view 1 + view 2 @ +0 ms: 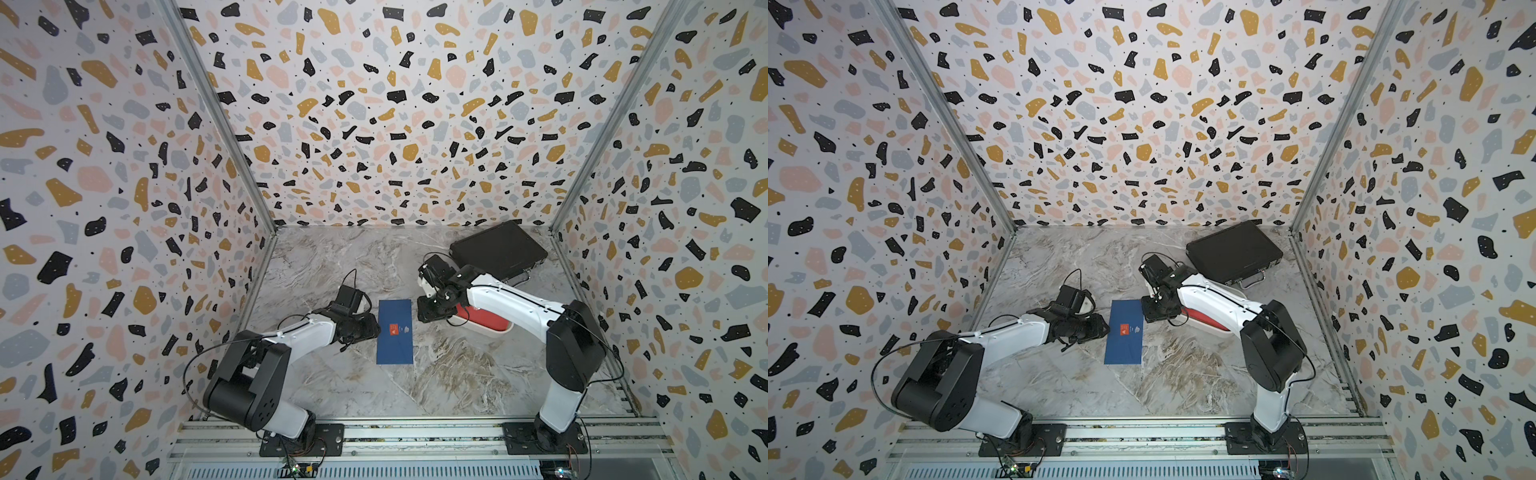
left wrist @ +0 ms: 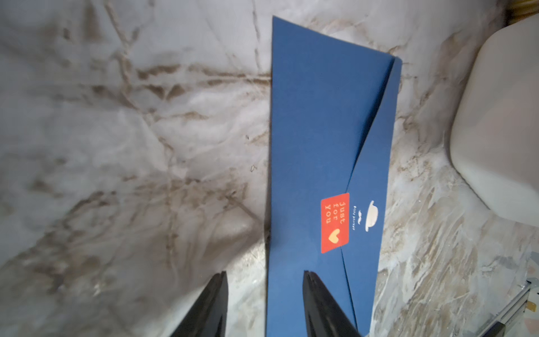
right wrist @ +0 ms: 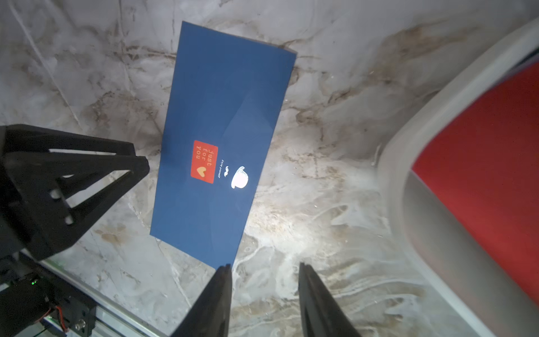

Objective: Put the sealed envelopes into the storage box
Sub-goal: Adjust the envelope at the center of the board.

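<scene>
A navy envelope [image 1: 395, 332] [image 1: 1125, 332] with a red sticker lies flat on the marble table. My left gripper [image 1: 376, 328] [image 2: 265, 272] is open at its left long edge; one finger hangs over the navy envelope [image 2: 326, 146], its twin over bare table. My right gripper [image 1: 426, 309] [image 3: 264, 265] is open and empty, beside the far right corner of the navy envelope [image 3: 221, 131]. The white storage box [image 1: 496, 330] [image 1: 1210, 327] [image 3: 408, 181] [image 2: 501, 131] sits right of it, partly under the right arm, with a red envelope [image 1: 478, 318] [image 3: 481, 163] inside.
A black flat briefcase [image 1: 498, 249] [image 1: 1233, 251] lies at the back right near the wall. Patterned walls close in the table on three sides. A metal rail [image 1: 415, 432] holding both arm bases runs along the front edge.
</scene>
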`<state>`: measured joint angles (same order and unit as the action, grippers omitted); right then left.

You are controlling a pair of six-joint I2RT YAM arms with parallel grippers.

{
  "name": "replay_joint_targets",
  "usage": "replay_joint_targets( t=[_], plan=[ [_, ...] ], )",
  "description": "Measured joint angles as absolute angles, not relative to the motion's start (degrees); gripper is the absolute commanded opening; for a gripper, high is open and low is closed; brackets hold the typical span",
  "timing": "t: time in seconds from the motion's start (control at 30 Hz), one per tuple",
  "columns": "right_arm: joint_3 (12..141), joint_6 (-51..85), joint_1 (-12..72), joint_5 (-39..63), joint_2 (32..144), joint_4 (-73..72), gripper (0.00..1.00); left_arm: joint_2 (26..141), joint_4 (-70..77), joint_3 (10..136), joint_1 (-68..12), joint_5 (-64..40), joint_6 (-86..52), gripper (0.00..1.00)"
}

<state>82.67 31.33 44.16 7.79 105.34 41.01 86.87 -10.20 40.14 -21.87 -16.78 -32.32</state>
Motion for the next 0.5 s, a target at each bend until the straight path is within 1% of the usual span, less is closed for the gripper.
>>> replay_joint_targets(
  t=[0.3,0.5],
  plan=[
    [83.5,36.3,45.0,8.5,115.7,37.6,0.49,88.8,-7.5,40.4,-21.8,-18.0,-32.3,0.42],
    [85.0,37.4,45.0,9.6,117.4,36.2,0.49,88.9,-6.7,40.0,-21.8,-19.0,-32.9,0.40]
  ],
)
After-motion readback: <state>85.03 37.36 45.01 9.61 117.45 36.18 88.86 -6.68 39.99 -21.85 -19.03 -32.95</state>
